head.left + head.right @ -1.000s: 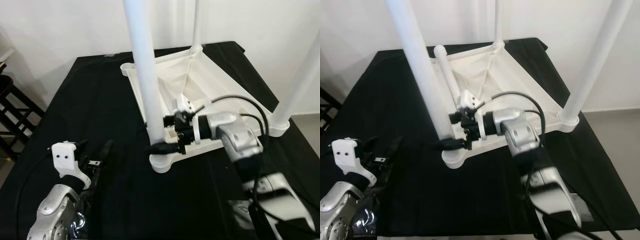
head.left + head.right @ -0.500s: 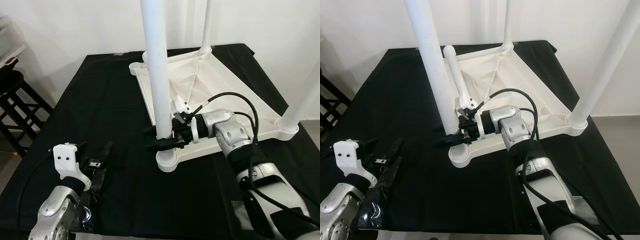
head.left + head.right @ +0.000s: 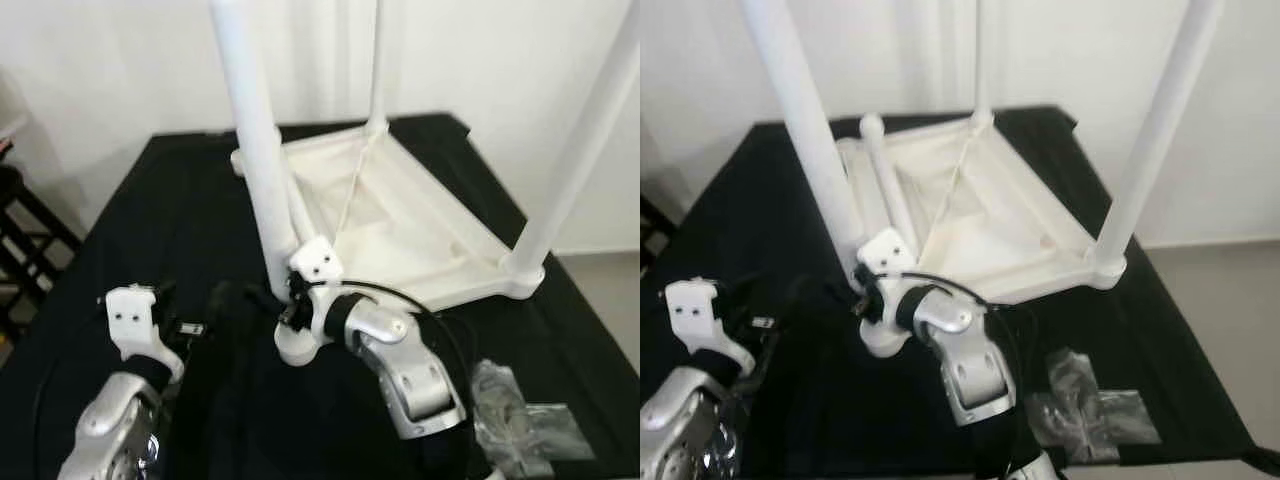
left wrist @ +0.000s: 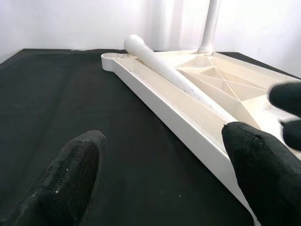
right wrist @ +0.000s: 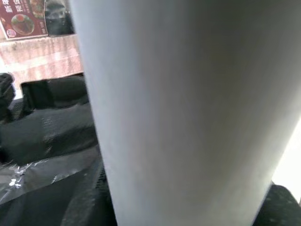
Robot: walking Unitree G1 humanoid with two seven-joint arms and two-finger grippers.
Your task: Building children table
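Smooth white round leg (image 3: 255, 170) is gripped low by the right gripper (image 3: 285, 305).
Left gripper (image 4: 160, 174) is held with jaws wide, empty; ribbed plastic tabletop (image 4: 188, 113) lies ahead on black cloth (image 4: 61, 103).

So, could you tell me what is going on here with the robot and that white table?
A white children's table top lies upside down on a black-covered table. Three legs stand up from its corners, and a fourth leg lies loose inside the frame. The right gripper is at the base of the nearest upright leg, with that leg close before its wrist camera. The left gripper hovers open beside the frame, holding nothing. A crumpled plastic bag lies nearby.
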